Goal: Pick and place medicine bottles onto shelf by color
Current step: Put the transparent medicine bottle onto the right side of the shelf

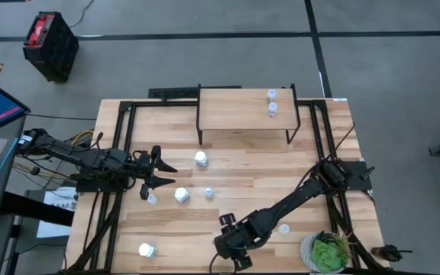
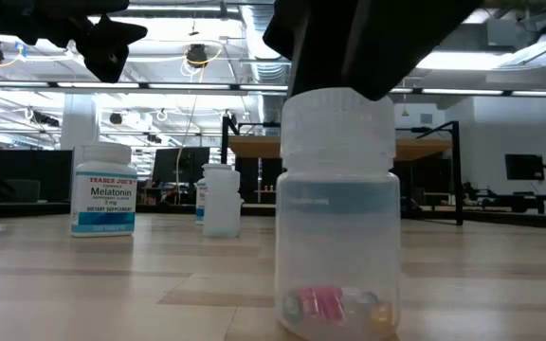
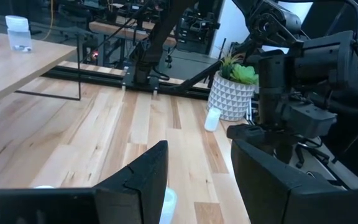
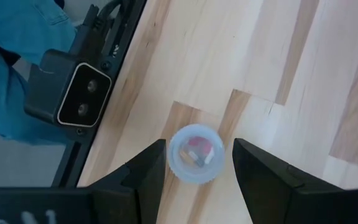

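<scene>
My right gripper [image 1: 237, 258] hangs open at the table's near edge, pointing down. Its fingers stand on either side of a pale translucent bottle [image 4: 194, 152], just above the cap [image 2: 337, 118], without touching it. The bottle stands upright on its base and holds coloured pills. My left gripper [image 1: 161, 176] is open at the table's left, pointing right, with a pale bottle [image 1: 152, 198] just below it. Two pale bottles [image 1: 272, 101] stand on the light-wood shelf [image 1: 239, 114]. White bottles stand at centre [image 1: 201, 159], [image 1: 182, 195] and near left [image 1: 145, 249].
A green potted plant [image 1: 327, 253] stands at the near right corner, with a pale bottle [image 1: 284, 228] beside it. Another pale bottle [image 1: 208, 192] stands mid-table. The low camera [image 4: 73, 102] sits at the near edge beside my right gripper. A person's blue sleeve [image 4: 17, 43] shows beyond the edge.
</scene>
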